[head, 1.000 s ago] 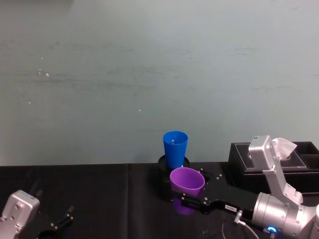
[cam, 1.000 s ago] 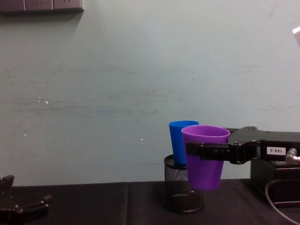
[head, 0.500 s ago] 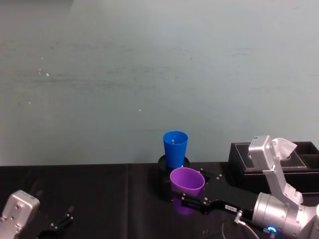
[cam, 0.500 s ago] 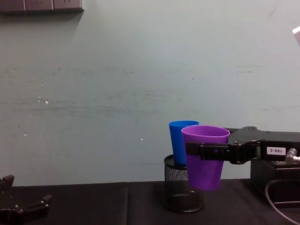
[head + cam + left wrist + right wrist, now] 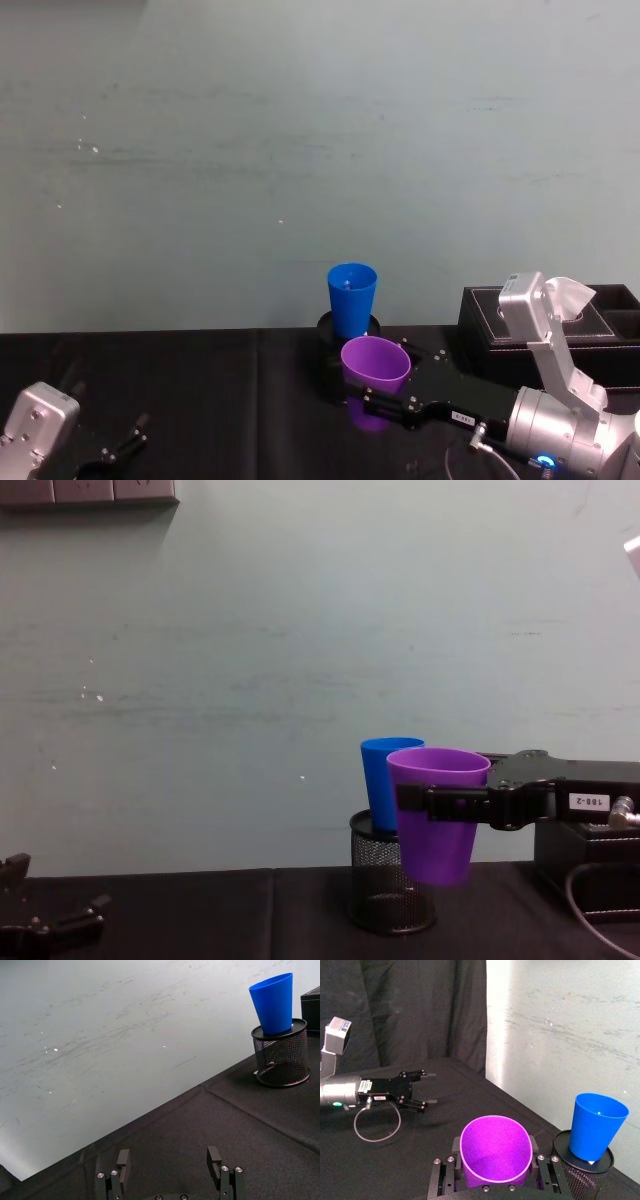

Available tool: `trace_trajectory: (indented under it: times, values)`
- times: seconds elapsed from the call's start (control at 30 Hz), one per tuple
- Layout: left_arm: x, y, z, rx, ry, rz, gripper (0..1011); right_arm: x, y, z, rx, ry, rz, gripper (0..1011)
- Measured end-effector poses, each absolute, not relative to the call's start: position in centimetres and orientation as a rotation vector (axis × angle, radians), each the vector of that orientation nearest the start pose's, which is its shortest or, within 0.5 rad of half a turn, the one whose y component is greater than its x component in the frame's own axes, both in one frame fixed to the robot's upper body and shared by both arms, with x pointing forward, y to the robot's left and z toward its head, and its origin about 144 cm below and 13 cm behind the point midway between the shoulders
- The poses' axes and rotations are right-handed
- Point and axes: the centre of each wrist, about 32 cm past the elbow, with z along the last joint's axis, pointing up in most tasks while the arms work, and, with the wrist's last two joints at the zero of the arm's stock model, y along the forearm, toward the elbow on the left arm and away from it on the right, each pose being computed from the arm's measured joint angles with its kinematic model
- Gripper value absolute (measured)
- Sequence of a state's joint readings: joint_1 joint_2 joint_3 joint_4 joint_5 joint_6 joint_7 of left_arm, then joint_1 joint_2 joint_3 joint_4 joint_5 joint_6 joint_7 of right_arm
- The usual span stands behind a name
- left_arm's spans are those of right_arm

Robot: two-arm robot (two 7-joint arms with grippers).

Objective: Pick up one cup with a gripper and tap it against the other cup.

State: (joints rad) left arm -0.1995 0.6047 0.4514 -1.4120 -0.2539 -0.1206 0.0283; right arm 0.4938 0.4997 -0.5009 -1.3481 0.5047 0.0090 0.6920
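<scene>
Clamping purple cup aloft beside blue cup w/ right gripper fingers (left gripper parked low, agape).

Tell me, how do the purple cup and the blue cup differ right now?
The purple tumbler is held in the air by the right gripper; the blue tumbler stands on an upturned black mesh pen holder. The purple tumbler is nearer the robot, the blue tumbler nearer the wall. Both are upright, tapered, smooth, without handles.
</scene>
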Motion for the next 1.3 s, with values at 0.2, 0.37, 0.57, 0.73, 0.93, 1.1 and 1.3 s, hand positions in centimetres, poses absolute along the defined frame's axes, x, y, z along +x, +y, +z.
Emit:
trace_trajectory:
  times: [0.2, 0.37, 0.57, 0.73, 0.93, 1.1, 1.3]
  values:
    - [48.86, 30.97, 113.98, 0.304, -0.285, 1.248, 1000, 56.55, -27.0, 122.38, -0.098, -0.101, -0.571, 734]
    - [48.86, 30.97, 113.98, 0.304, -0.285, 1.248, 1000, 56.55, -27.0, 122.38, -0.098, -0.101, -0.571, 734]
    - [48.86, 30.97, 113.98, 0.304, -0.285, 1.248, 1000, 56.55, -27.0, 122.38, -0.098, -0.101, -0.571, 734]
    - [48.86, 30.97, 113.98, 0.304, -0.285, 1.248, 1000, 56.55, -27.0, 122.38, -0.099, -0.101, -0.571, 734]
    - [48.86, 30.97, 113.98, 0.304, -0.285, 1.248, 1000, 56.55, -27.0, 122.38, -0.099, -0.101, -0.571, 734]
    - [48.86, 30.97, 113.98, 0.304, -0.285, 1.248, 1000, 56.55, -27.0, 122.38, -0.099, -0.101, -0.571, 734]
    - [48.86, 30.97, 113.98, 0.304, -0.285, 1.248, 1000, 56.55, -27.0, 122.38, -0.098, -0.101, -0.571, 734]
